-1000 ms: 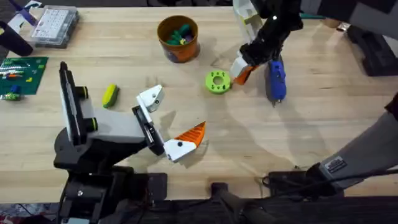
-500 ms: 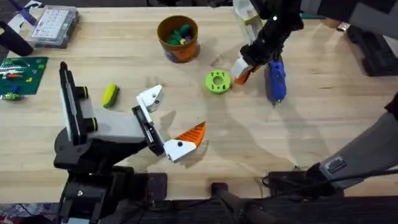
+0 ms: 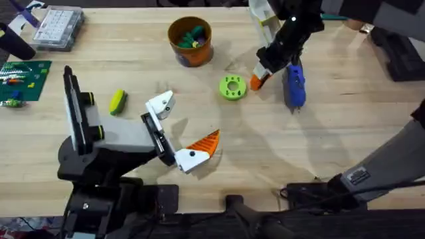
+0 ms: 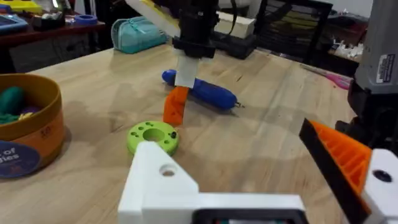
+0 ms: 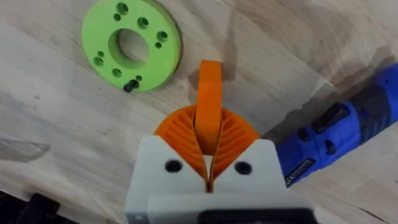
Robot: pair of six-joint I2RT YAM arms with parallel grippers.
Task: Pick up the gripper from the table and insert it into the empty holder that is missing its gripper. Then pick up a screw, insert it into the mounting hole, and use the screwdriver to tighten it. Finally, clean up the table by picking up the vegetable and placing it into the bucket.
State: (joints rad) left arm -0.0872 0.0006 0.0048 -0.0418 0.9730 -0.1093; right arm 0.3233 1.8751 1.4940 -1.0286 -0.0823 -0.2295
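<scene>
The right gripper (image 3: 260, 74) is seen over the far right part of the wooden table (image 3: 319, 146), its jaws closed on a small orange finger piece (image 5: 209, 106) that is held upright between the ribbed pads (image 5: 233, 140). The piece is still on the tabletop, between the green ring-shaped disc (image 3: 232, 87) and the blue screwdriver (image 3: 293, 84), which lies flat just beside the gripper. A small dark screw (image 5: 130, 85) rests on the disc.

The left gripper (image 3: 182, 136) is shown near the front middle of the table with its jaws wide apart and nothing between them. One jaw is the bare white holder (image 3: 160, 105); the other carries an orange ribbed wedge (image 3: 204, 142).

The yellow and green vegetable (image 3: 117, 101) lies on the table to the left of the holder. The orange-brown bucket (image 3: 190, 41) stands at the far middle, with small coloured toys inside.
</scene>
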